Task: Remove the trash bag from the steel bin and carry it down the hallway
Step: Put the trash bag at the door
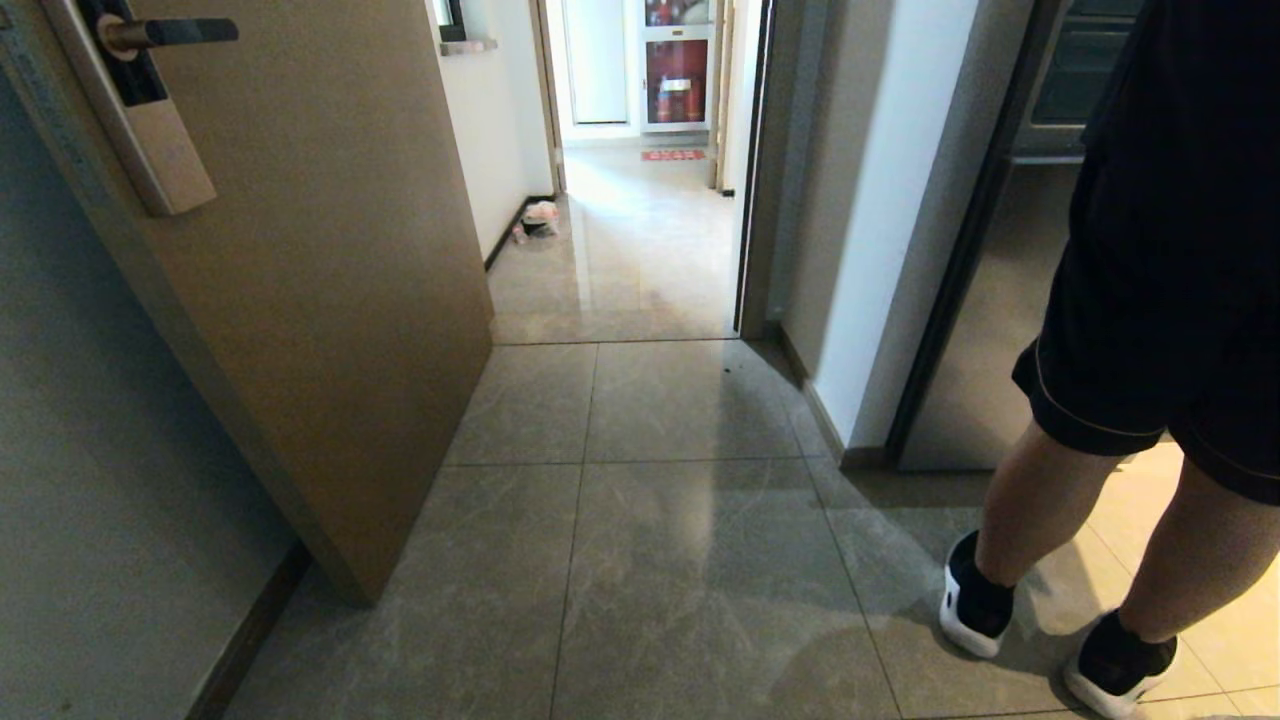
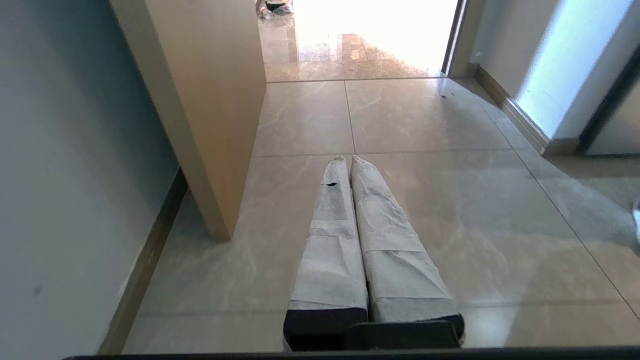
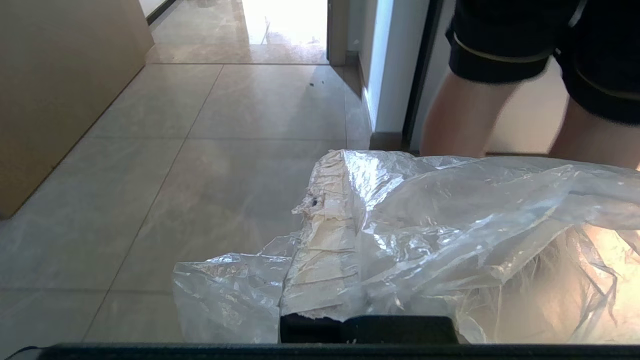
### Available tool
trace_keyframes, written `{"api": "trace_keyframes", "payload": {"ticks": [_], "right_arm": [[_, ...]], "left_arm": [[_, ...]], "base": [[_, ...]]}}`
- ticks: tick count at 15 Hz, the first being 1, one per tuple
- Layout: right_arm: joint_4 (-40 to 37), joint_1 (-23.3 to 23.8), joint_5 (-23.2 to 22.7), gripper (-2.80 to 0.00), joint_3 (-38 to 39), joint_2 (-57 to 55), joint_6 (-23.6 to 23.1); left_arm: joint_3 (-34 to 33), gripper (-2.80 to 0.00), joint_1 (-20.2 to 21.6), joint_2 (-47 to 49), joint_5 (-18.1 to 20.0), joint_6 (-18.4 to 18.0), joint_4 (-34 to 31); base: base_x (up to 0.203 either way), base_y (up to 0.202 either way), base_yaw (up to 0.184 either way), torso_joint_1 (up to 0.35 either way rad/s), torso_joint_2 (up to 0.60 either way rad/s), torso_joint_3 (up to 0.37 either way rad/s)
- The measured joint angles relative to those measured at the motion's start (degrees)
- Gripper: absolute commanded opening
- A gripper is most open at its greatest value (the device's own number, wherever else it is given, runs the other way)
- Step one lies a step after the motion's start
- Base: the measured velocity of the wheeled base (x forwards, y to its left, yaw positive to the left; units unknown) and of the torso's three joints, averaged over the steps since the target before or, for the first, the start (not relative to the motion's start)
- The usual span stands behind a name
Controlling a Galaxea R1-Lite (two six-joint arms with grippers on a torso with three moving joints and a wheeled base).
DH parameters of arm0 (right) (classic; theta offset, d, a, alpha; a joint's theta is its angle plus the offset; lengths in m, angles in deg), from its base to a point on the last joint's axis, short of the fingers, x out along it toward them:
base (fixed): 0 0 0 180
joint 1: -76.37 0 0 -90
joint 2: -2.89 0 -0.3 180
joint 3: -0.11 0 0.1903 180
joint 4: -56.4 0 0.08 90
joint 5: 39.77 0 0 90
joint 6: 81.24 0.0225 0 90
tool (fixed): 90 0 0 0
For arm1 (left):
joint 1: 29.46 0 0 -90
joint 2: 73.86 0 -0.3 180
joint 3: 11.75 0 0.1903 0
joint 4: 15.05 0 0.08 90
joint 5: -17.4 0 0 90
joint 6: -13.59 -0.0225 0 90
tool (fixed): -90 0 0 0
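Right gripper [image 3: 345, 165] has its jaws clenched on the bag [image 3: 450, 240], film draped over the fingers so it rides clear of the floor for the carry; can't tell what's inside, if anything. Left gripper [image 2: 345, 162] is empty, jaws pressed together, parked over the tiles. Hallway [image 1: 630, 260] lies ahead past the open door [image 1: 330, 250]; a person [image 1: 1150, 300] stands right, bin not in sight.

To my left a tan door [image 1: 330, 270] with a metal handle [image 1: 165, 35] stands open, a person's legs [image 1: 1090, 520] in white shoes [image 1: 965, 615] stand to my right, and a red cabinet [image 1: 677, 65] sits far ahead.
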Motion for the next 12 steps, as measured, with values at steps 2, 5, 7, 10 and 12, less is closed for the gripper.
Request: {"api": "trace_keyframes", "payload": {"ticks": [2,5,7,10,12], "right_arm": [[0.01,0.00,0.03,-2.80,0.00,0.00,0.02],[-0.01,0.00,0.01,-2.80,0.00,0.00,0.03],[-0.01,0.00,0.01,-2.80,0.00,0.00,0.06],[0.01,0.00,0.01,-2.80,0.00,0.00,0.04],[-0.01,0.00,0.02,-2.80,0.00,0.00,0.03]], "left_arm": [[0.00,-2.80,0.00,0.00,0.02,0.00,0.01],[0.00,-2.80,0.00,0.00,0.00,-0.01,0.00],[0.00,-2.80,0.00,0.00,0.00,-0.01,0.02],[0.00,-2.80,0.00,0.00,0.00,-0.01,0.00],[0.00,-2.80,0.00,0.00,0.00,0.00,0.00]], "base": [[0.191,0.000,0.002,0.004,0.00,0.002],[0.194,0.000,0.003,0.001,0.00,0.003],[0.195,0.000,0.001,0.002,0.00,-0.001],[0.193,0.000,0.003,0.002,0.00,0.001],[0.193,0.000,0.001,0.000,0.00,0.001]]}}
